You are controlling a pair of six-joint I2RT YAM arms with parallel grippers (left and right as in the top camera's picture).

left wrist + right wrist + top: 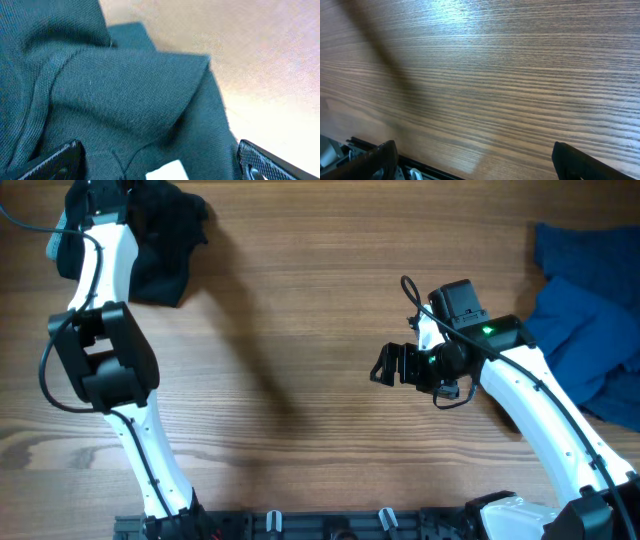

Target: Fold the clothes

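Wooden desk is shown bearing a black garment and blue clothes. Left fingers and right fingers are spread wide, empty; bunched layers might be pinched together.

Dark garment lies in thick folds — white mark at the lower edge. Left gripper jaws stand wide apart; table upper right.

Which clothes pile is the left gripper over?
The black garment, far left corner; the left gripper hovers open above it. Blue pile lies far right.
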